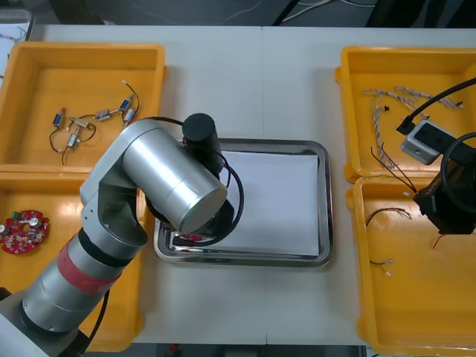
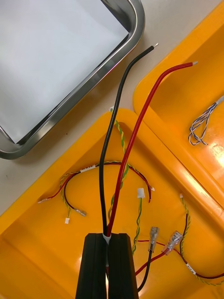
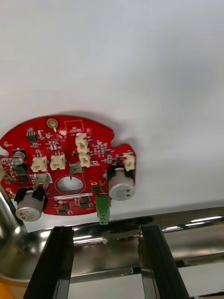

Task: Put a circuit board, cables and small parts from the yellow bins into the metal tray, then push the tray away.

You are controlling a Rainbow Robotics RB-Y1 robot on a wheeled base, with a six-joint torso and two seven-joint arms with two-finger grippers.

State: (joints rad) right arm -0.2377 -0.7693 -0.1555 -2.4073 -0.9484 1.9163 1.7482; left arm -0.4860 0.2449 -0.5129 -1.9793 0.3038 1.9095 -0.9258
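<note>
Over the tray's [image 1: 328,195] near left corner the left gripper [image 3: 105,232] hangs with fingers spread, and a red board [image 3: 70,166] lies just past them on the white liner [image 3: 140,65], close to the rim. At the desk's right edge, above the near bin [image 2: 42,261], the right gripper [image 2: 108,239] is clenched on a black cable [image 2: 115,120] and a red cable [image 2: 140,120].

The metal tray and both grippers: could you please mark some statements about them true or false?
1. A red circuit board lies in the metal tray. True.
2. The left gripper is shut on that board. False: it is open, the board beyond it.
3. The right gripper is shut on a black cable and a red cable. True.
4. The near-left yellow bin holds no board. False: a second circuit board lies in it.
</note>
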